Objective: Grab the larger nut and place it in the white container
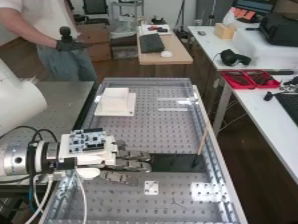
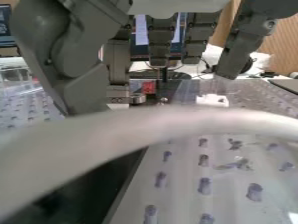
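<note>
In the high view the hand (image 1: 133, 161) is low over the perforated bench, its fingers straight and pointing at the dark strip (image 1: 174, 163). Further up the bench stands a white box-like container (image 1: 116, 95) on a white base; whether it is hollow I cannot tell. The hand (image 2: 159, 42) hangs with relaxed fingers in the wrist view, the thumb standing apart from them. Close to one fingertip is a small shiny metal piece (image 2: 138, 98), possibly a nut; I cannot tell its size or whether it touches the hand.
A thin wooden stick (image 1: 202, 142) leans near the bench's far side rail. A small white plate (image 1: 151, 188) with holes lies beside the dark strip. Red trays (image 1: 249, 80) sit on the side table. A pale cable (image 2: 153, 125) crosses close before the wrist camera.
</note>
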